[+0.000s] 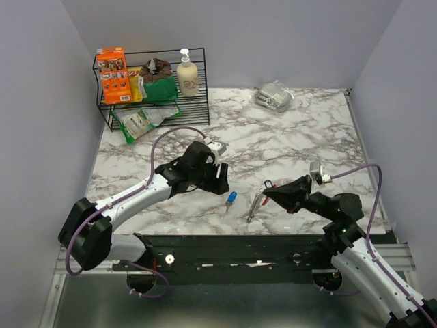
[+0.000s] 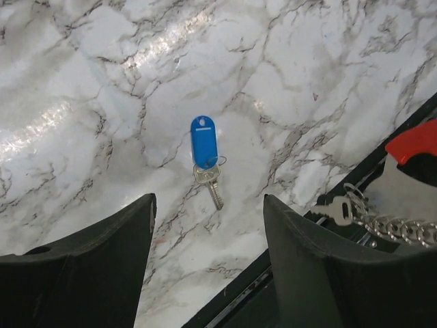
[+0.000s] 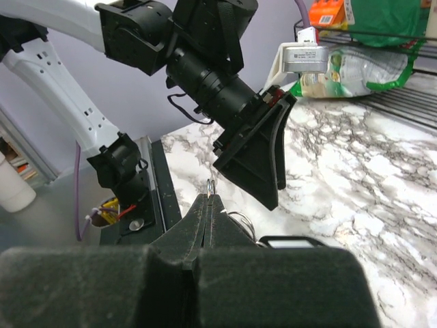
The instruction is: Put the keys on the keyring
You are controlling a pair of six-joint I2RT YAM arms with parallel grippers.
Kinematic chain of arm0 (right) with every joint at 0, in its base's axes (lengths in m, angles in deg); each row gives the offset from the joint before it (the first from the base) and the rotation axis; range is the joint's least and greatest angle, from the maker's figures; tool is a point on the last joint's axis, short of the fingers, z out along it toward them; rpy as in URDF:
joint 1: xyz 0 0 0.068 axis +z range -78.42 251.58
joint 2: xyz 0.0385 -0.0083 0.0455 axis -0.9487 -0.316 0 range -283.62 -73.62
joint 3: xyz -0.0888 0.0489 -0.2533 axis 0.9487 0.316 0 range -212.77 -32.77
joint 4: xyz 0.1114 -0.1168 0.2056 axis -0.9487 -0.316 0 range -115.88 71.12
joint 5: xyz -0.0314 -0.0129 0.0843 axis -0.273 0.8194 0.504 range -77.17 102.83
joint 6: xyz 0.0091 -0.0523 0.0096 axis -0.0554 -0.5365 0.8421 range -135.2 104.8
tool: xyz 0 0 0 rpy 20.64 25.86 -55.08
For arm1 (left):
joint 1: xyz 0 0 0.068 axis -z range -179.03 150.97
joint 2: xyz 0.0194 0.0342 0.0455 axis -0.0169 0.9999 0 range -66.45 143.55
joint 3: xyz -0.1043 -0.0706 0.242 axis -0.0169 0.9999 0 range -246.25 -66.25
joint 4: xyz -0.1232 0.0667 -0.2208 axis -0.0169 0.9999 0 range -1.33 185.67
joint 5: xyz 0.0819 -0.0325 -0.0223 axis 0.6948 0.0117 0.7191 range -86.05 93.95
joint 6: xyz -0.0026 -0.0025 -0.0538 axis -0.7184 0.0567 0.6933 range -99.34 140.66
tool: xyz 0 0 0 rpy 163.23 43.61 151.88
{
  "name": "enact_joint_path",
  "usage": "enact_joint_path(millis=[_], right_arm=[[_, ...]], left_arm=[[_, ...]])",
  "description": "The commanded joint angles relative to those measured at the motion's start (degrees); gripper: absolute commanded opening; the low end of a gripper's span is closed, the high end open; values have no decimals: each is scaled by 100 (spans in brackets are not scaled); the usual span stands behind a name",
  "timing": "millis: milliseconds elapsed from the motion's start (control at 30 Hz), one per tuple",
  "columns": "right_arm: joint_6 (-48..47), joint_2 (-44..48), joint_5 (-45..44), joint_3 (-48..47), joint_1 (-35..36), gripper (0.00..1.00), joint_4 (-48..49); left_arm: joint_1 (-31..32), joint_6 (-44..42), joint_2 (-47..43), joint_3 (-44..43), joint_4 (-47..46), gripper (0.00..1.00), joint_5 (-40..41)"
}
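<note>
1. The left arm (image 1: 136, 197) is reaching from the near left corner toward the middle of the bench (image 1: 293, 133). Its wrist is bending down, so the left claw (image 1: 220, 183) is pointing at the marble.
2. The left claw is standing spread and holding nothing. In the left wrist view, both fingers (image 2: 102, 253) are framing bare marble with the blue key in line with the gap. No finger is touching the key.
3. The blue key (image 1: 231, 200) is lying flat on the bench, just right of the left claw and left of the keyring.
   - Its long axis is running near to far with a slight lean.
   - The blue head is pointing away from the arm bases, and the silver blade (image 2: 212, 188) is pointing toward the near edge.
4. The keyring (image 1: 255, 206) is sitting just right of the blue key, apart from it.
   - Its chain (image 2: 392, 227) is running on a diagonal.
   - The red clip (image 2: 413, 145) is at the far, right end.
   - The other end is trailing toward the near left, carrying a silver key (image 2: 332, 209).
   - Whether that end is resting on the bench cannot be told.
5. The right claw (image 3: 210, 199) is pressed together and pinching the keyring at its upper end. In the right wrist view, a thin wire ring (image 3: 212, 184) is showing at the tips.
6. The right arm (image 1: 369, 268) is coming in from the near right corner. Its forearm is held high over the bench and pointing left toward the left claw.
</note>
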Motion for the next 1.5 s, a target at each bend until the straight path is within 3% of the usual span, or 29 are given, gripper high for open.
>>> enact_joint_path(millis=[0, 300, 567, 633, 800, 900, 1200, 1300, 1467], right_arm=[[-104, -22, 206, 148, 15, 0, -26], [-86, -416, 856, 87, 24, 0, 281], [186, -1059, 1358, -63, 15, 0, 1011], [169, -1050, 1314, -107, 15, 0, 941], [-16, -752, 876, -98, 15, 0, 528], [-69, -594, 699, 16, 15, 0, 370], [-104, -496, 436, 262, 15, 0, 220], [-95, -523, 356, 332, 15, 0, 246], [-121, -611, 260, 473, 15, 0, 273]], left_arm=[[185, -267, -148, -41, -68, 72, 145], [194, -241, -1774, 636, -2063, 73, -1305], [194, -267, -1766, 408, -2187, 67, -2281], [194, -276, -1739, 417, -2126, 65, -2178], [194, -267, -1485, 224, -1134, 65, -687], [194, -188, -1204, 65, -729, 68, -315], [194, 23, -501, -84, 123, 67, 249], [194, 102, -228, -84, 230, 60, 197], [194, 190, 106, 30, 98, 57, 100]])
